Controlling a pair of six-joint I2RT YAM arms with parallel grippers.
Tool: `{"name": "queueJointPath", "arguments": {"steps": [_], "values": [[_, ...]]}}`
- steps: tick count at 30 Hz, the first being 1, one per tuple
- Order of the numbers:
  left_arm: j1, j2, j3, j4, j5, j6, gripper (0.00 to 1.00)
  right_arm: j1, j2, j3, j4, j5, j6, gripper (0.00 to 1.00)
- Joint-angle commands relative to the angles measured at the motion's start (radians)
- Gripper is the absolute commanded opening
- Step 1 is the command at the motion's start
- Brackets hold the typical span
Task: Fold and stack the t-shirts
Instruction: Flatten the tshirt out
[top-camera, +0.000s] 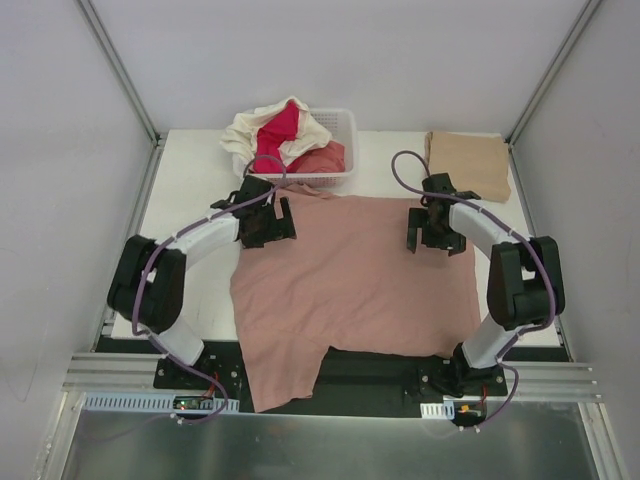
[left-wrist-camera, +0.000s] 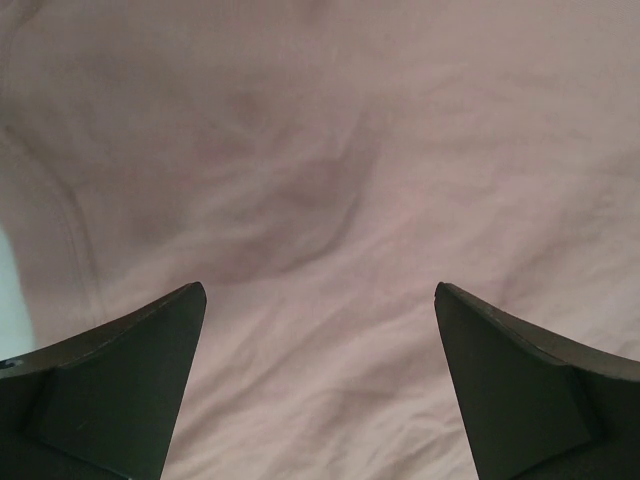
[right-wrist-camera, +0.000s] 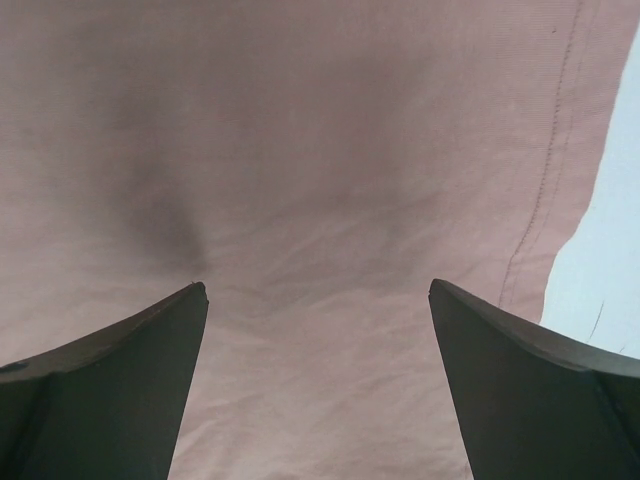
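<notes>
Both jaws spread, empty: my left gripper and right gripper sit over the far corners of the dusty-pink tee, flat directly beneath, long axis running left to right.

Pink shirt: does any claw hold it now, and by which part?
Nothing is held. The left claw and the right claw are both open over the pink shirt, with no cloth pinched.

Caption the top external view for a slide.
Left end effector and right end effector over the spread pink t-shirt; folded tan t-shirt and basket behind.
</notes>
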Motion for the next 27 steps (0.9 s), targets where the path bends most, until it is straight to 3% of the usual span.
{"name": "queueJointPath", "arguments": {"steps": [1,9,20,27], "values": [[0.006,0.133,0.095,0.019,0.026,-0.024,0.99,-0.013,0.059,0.069,-0.021,-0.019,0.014,0.97],[0.108,0.311,0.173,0.019,0.087,-0.055,0.99,-0.011,0.219,0.206,-0.081,-0.052,-0.019,0.97],[0.278,0.308,0.123,0.01,0.072,-0.045,0.99,0.047,0.473,0.506,-0.156,-0.158,-0.038,0.97],[0.292,0.301,0.119,0.01,0.148,-0.027,0.99,0.045,0.624,0.813,-0.266,-0.128,-0.045,0.97]]}}
